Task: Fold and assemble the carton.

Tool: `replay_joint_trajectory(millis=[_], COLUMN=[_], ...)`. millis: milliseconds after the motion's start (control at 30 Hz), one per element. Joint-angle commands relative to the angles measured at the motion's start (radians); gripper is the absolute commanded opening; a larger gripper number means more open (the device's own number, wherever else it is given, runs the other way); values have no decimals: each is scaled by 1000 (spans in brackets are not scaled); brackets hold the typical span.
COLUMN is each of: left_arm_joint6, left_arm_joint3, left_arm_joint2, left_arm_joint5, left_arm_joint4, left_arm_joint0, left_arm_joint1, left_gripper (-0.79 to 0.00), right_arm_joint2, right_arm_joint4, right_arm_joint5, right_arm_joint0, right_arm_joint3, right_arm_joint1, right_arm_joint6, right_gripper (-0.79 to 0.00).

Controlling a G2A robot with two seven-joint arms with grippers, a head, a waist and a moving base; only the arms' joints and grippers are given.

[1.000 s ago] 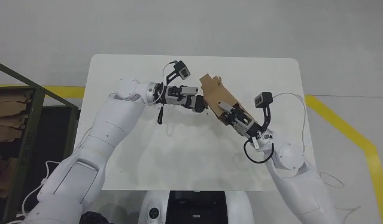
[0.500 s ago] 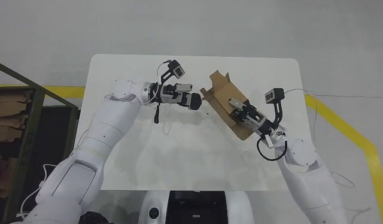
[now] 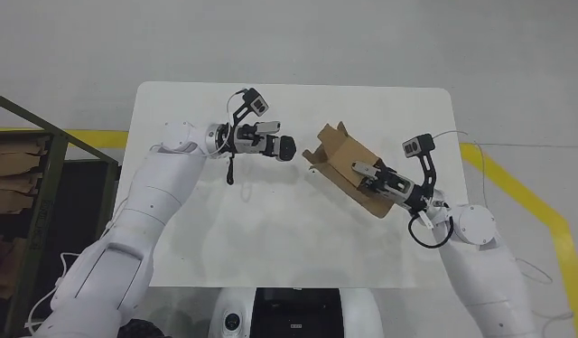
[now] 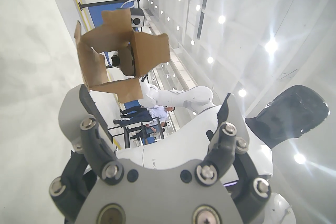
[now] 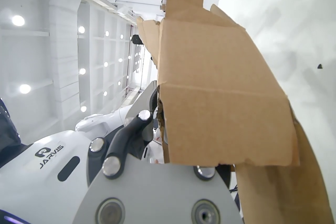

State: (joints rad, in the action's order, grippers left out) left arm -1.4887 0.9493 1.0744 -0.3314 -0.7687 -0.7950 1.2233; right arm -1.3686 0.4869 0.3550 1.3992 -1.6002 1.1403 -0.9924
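**Over the table's (image 3: 190, 239) right half, the right gripper (image 3: 367, 170) holds the carton (image 3: 345, 160)**

At that spot the brown carton lies on a slant in the top view. One end points toward the table's middle and the other toward the right arm's wrist. Its fingers (image 5: 146, 100) are clamped on a wall of the carton at the wrist end. One finger shows on the outside of the board, and the other is hidden behind it. The carton is partly formed: its walls stand up as a hollow sleeve, and the flaps at the far end splay outward, unfolded. Its underside is clear of the table.

Left of the carton, the left gripper (image 3: 284, 147) hangs above the table's middle, pointing at the splayed flaps. It is near them but apart, with bare table showing in between. Its fingers (image 4: 88, 104) are spread wide and hold nothing. In the left wrist view the carton's flapped end sits beyond them.

A small black speck (image 5: 319, 66) lies on the table beside the carton. On the floor off the table's left side stands a dark rack (image 3: 41, 125) holding flat cardboard sheets (image 3: 13, 162). A yellow line (image 3: 510, 190) runs along the floor on the right.
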Motion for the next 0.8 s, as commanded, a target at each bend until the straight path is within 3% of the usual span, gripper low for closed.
replay_joint_trajectory(millis=[0,267,767], left_arm_joint6=[1,-13,-36], left_arm_joint3=[-5,-17,4], left_arm_joint2=[-4,-36,-80], left_arm_joint5=[-1,13,36], left_arm_joint4=[2,6,-20], left_arm_joint0=[0,14,29], left_arm_joint1=[1,13,36], left_gripper=[0,0,0], right_arm_joint2=[-2,7,43], right_arm_joint4=[2,3,-11], right_arm_joint5=[6,18,12], right_arm_joint0=[3,11,-9], right_arm_joint3=[-4,-33,-37], right_arm_joint1=[-2,-7,-8], right_arm_joint6=[-29,-75,-50], right_gripper=[-785,-785,-785])
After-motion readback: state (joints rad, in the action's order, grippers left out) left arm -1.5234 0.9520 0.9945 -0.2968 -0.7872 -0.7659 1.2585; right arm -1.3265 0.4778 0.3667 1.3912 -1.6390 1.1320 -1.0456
